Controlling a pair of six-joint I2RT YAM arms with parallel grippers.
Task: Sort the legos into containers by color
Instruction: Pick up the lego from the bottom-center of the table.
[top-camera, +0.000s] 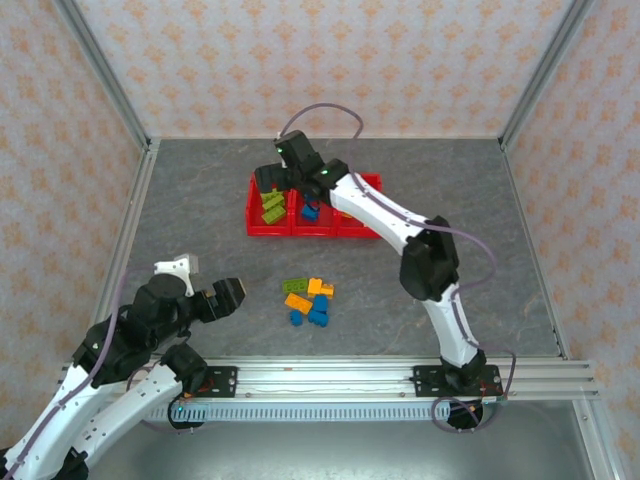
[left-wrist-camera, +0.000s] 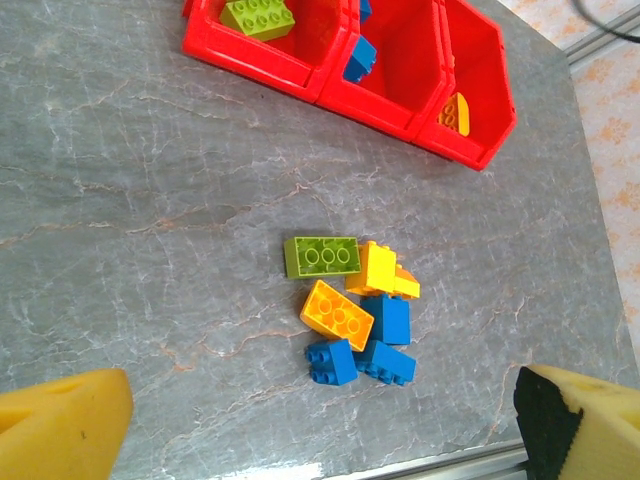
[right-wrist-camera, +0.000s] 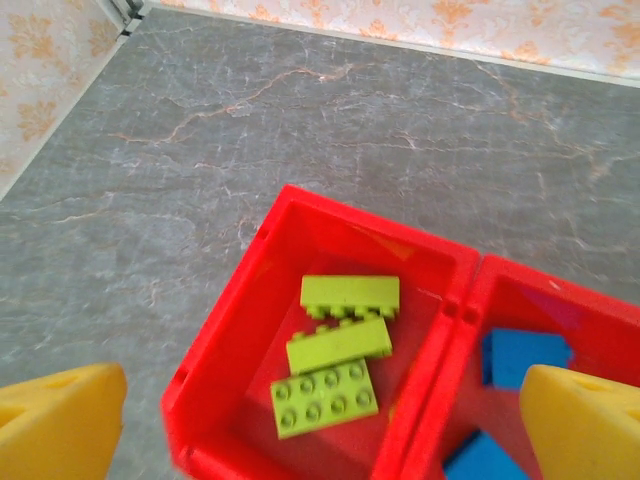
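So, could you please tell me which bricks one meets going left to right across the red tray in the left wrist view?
In order: lime green studded plastic bricks → blue plastic bricks → orange-yellow plastic brick, one color in each compartment of the red plastic tray.

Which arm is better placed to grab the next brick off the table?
Left. The open left gripper sits beside the pile of small plastic bricks; the right gripper hovers far off over the red plastic tray.
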